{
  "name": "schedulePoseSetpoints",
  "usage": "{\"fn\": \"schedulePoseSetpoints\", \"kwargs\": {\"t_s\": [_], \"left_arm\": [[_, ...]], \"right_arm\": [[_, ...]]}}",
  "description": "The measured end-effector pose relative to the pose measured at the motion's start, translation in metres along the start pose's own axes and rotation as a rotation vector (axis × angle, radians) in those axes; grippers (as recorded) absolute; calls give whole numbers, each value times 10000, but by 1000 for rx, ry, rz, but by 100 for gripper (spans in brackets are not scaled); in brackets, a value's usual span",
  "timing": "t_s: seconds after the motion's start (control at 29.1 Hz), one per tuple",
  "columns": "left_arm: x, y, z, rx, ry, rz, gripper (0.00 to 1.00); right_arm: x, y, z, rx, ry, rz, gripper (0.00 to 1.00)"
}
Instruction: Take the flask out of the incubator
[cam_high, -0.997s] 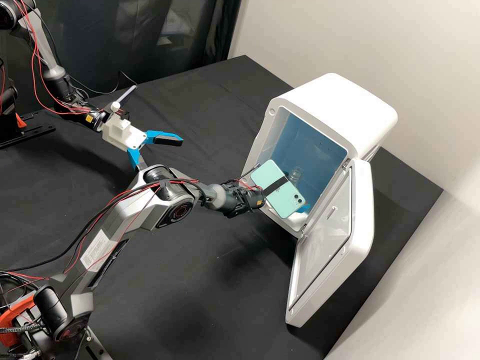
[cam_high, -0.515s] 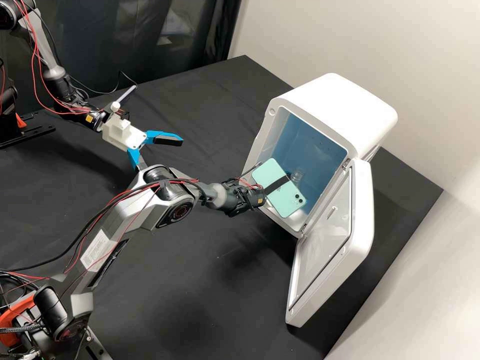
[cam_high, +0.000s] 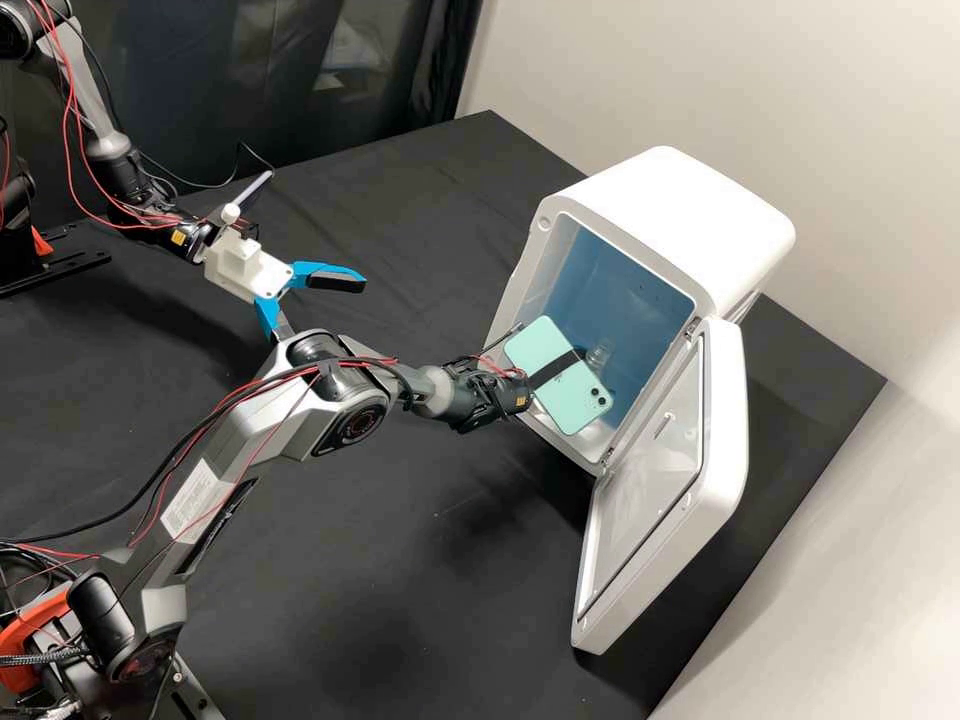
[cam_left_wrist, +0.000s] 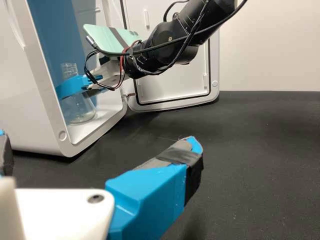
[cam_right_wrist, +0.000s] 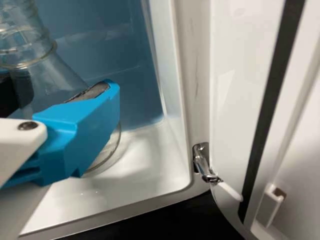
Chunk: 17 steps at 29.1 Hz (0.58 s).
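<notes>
Right gripper still inside incubator, astride upright flask, neck up, hold unclear, left gripper spread

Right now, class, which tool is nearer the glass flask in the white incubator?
Right: the right tool is inside the white incubator, around the glass flask; the left tool hangs over the black bench, outside.

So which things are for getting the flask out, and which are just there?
For the job: glass flask, white incubator, its open door, right gripper at the flask.
Just there: left gripper, open above the bench; mint-green phone strapped to the right arm.
</notes>
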<state>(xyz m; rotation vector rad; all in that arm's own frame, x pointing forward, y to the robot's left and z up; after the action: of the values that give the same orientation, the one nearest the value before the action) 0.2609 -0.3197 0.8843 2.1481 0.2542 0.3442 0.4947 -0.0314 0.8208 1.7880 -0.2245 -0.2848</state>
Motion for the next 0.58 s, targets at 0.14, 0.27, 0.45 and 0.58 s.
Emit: {"fn": "schedulePoseSetpoints", "kwargs": {"t_s": [0.14, 0.27, 0.45, 0.58], "left_arm": [[0, 0, 0, 0, 0, 0, 100], [0, 0, 0, 0, 0, 0, 100], [2, -2, 11, 0, -4, -1, 100], [2, -2, 11, 0, -4, -1, 100]], "right_arm": [[0, 3, -3, 0, 3, 3, 0], [0, 7, -7, 0, 8, 8, 0], [-31, -25, 53, 10, 24, 19, 0], [-132, -35, 95, 34, 35, 16, 0]]}}
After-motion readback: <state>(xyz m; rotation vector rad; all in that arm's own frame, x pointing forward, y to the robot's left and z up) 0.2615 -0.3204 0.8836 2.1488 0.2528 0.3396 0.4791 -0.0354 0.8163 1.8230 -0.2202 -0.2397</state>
